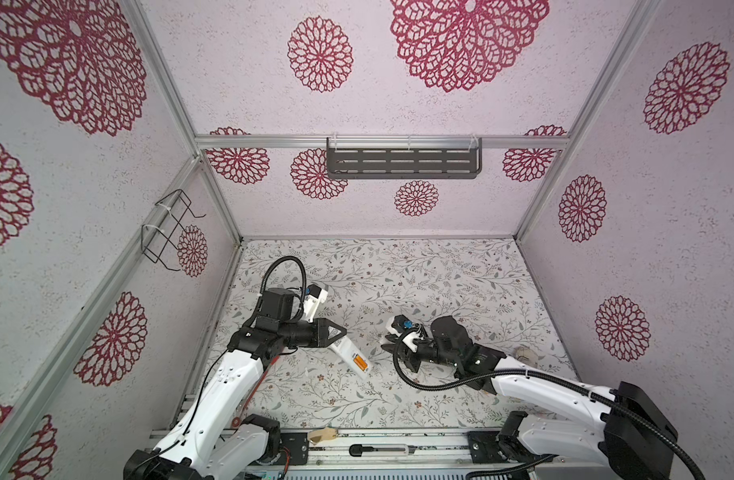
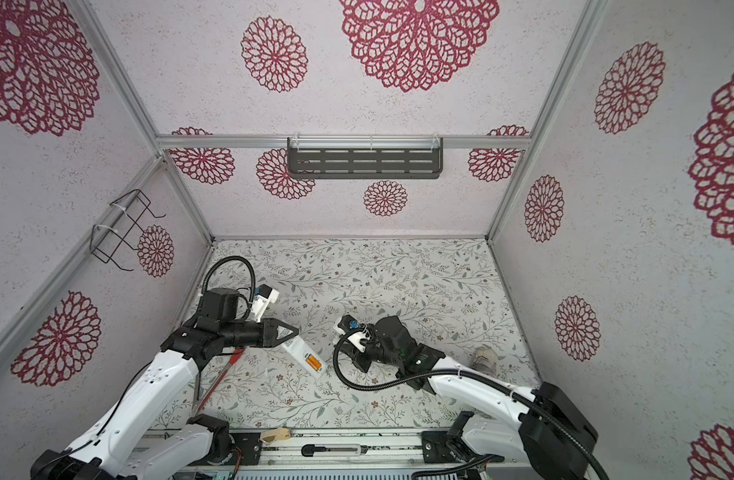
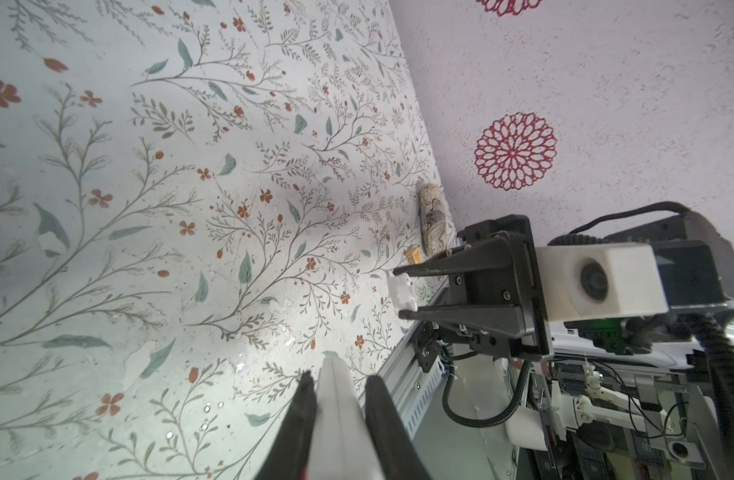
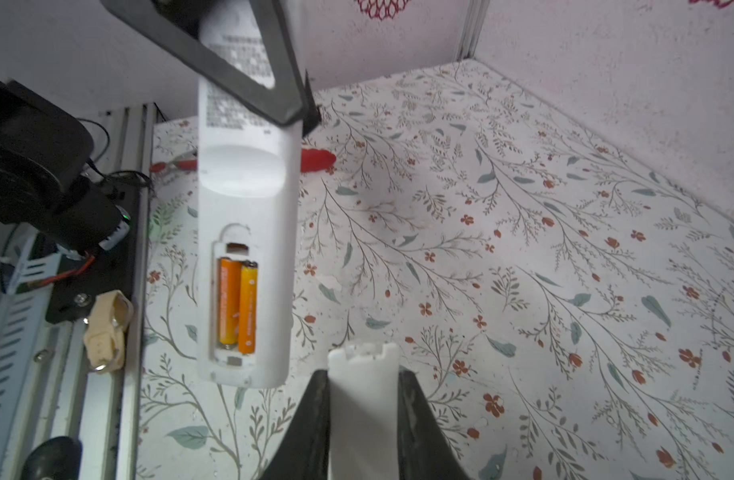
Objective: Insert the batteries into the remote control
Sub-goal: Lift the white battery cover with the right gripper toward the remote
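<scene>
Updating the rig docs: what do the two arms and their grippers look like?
Left arm and right arm: glossy white shells, black joint housings, looping black corrugated cables. Left gripper and right gripper: matte black triangular open-frame fingers, white camera block at each wrist.

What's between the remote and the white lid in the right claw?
Nothing: the right wrist view shows only bare flowered table between the remote and the lid.

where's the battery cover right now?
In the right wrist view the battery cover is clamped in the right gripper, just off the compartment end of the remote control, which the left gripper holds with both batteries seated.
</scene>
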Robot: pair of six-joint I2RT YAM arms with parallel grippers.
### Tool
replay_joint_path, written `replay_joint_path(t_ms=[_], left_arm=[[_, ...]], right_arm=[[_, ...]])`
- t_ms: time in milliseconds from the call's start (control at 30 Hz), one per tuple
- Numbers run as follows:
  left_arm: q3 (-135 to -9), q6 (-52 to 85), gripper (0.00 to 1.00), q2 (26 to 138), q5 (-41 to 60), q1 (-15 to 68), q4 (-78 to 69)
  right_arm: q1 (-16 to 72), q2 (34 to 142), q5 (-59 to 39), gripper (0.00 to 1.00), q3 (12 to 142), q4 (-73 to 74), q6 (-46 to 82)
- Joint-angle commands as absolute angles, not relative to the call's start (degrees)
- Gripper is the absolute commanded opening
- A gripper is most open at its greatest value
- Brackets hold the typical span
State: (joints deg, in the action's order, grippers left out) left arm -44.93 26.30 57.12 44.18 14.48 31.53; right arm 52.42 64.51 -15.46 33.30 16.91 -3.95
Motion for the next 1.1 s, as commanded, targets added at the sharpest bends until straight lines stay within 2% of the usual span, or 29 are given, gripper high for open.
replay_joint_path(t_ms=[0,267,467,567,633,667,733,867,1067], left_arm=[[-43.3,28.4,0.06,55.7,48.5,13.5,25.9],[-39.1,36.6,0.06,52.9,51.8,12.6,17.5],[-40.5,34.7,0.06,53.3,50.2,10.7,21.1],[-42.3,32.0,0.06,52.9,43.2,8.7,27.3],[-44.4,29.6,0.06,53.1,37.8,8.4,32.3],[-44.8,29.6,0.06,53.2,37.3,8.4,33.1],[-45.6,29.6,0.07,53.1,36.2,8.5,34.4],[-45.6,29.3,0.07,52.2,35.2,8.7,35.2],[-42.8,32.6,0.08,54.0,36.8,9.4,29.1]], right_arm=[[55.2,61.9,-17.1,0.19,33.0,27.2,3.9],[61.4,63.4,-13.9,0.17,35.1,31.5,5.7],[62.3,63.3,-4.8,0.19,35.6,27.9,6.3],[61.6,62.4,5.2,0.35,37.0,22.1,9.4],[58.8,63.0,11.2,0.56,40.8,13.0,13.6],[56.9,63.7,11.0,0.65,42.8,8.9,14.6],[51.7,66.0,9.2,0.77,47.4,0.2,16.3],[44.0,71.2,8.0,0.88,53.3,-8.8,16.4],[36.3,82.4,7.1,0.89,62.2,-17.1,16.3]])
